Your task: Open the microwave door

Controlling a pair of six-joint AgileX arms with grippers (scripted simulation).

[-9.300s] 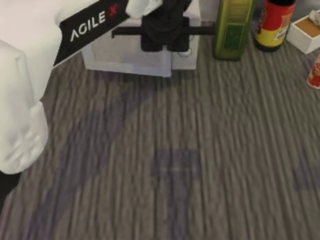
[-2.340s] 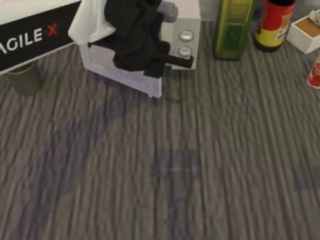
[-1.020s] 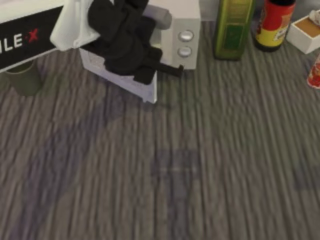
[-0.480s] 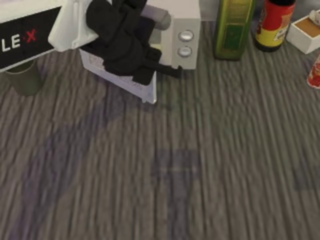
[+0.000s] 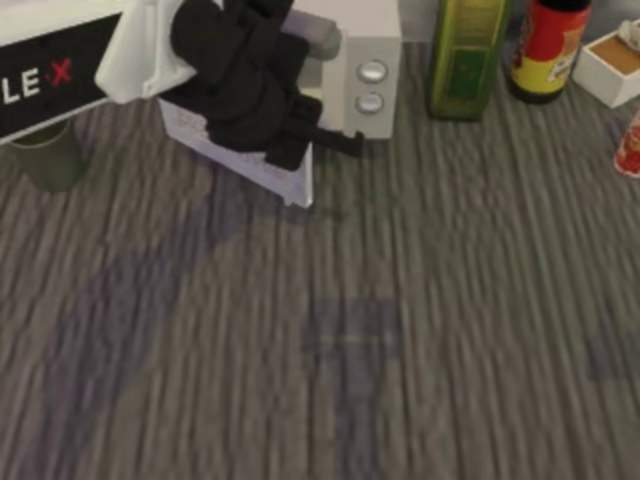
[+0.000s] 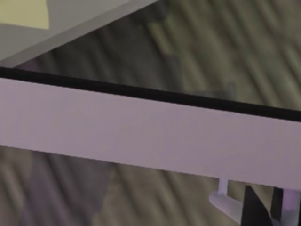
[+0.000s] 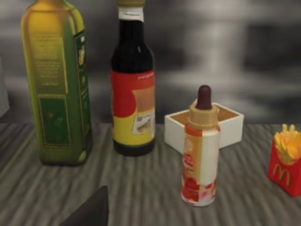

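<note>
The small white microwave [image 5: 372,40] stands at the table's back, its two silver knobs facing forward. The microwave door [image 5: 215,150] hangs partly open, its free edge swung forward and to the left away from the knob panel. My left gripper [image 5: 298,145] reaches down over the door's free end, shut on the door handle. In the left wrist view the door's top edge [image 6: 150,134] runs across as a pale band. Below it a black finger [image 6: 256,212] crosses the pale handle [image 6: 228,205], and the cream interior [image 6: 23,12] shows behind. My right gripper [image 7: 89,212] is parked outside the top view.
Right of the microwave stand a green oil bottle [image 5: 465,55], a dark sauce bottle [image 5: 548,45], a small white box [image 5: 620,65] and a red fries carton [image 5: 630,145]. A dropper bottle [image 7: 201,155] stands near the box. A green cup [image 5: 45,155] sits at the left.
From shut, the door has swung open forward and left with my left gripper on its handle. Over the last half second it has hardly moved.
</note>
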